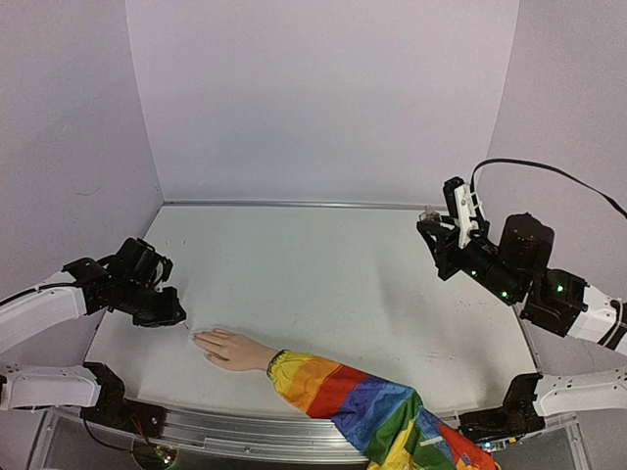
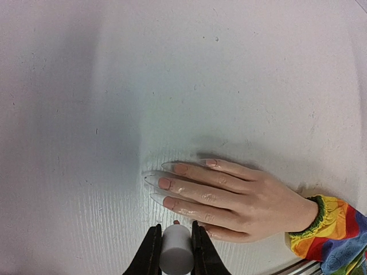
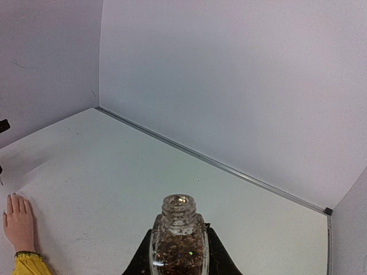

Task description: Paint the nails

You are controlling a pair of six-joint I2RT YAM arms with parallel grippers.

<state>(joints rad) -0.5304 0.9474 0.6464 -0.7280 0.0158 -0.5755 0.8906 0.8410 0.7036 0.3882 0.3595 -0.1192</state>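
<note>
Nails (image 2: 165, 183) lie near the table (image 1: 323, 255) front edge, left hand (image 2: 175, 232) just beside.

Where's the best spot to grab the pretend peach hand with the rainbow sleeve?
Probably at the wrist, beside the rainbow-striped sleeve, coming straight down with jaws across it. The pale peach mannequin hand lies flat, palm down, so both sides of the wrist are open, and the nails stay untouched.
</note>
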